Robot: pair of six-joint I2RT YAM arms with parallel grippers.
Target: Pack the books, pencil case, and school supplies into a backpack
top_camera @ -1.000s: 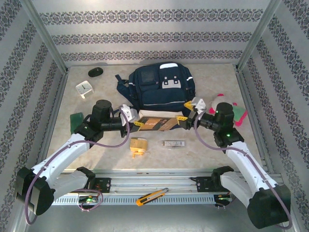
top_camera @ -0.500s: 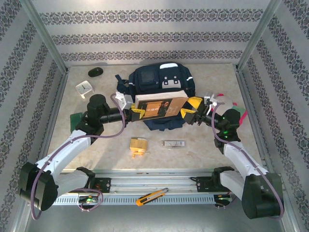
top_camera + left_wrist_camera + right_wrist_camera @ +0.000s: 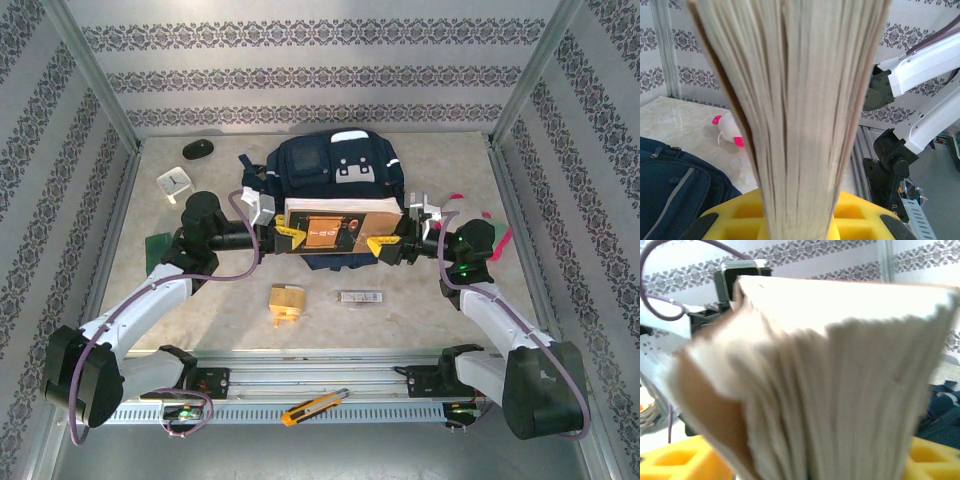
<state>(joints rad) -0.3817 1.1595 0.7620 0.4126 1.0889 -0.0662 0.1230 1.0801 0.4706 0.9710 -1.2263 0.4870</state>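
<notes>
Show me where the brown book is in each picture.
Top view: the book is at centre, over the backpack and its near edge.
Left wrist: its page edges run upright down the middle.
Right wrist: its page edges, blurred, span the centre.
Shared landmark: the navy backpack, at lower left and at the right edge.

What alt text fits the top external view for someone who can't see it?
A brown book is held over the near part of a navy backpack, the left gripper clamped on one end and the right gripper around the other. A tan block and a silver bar lie on the table nearer the arm bases.
</notes>
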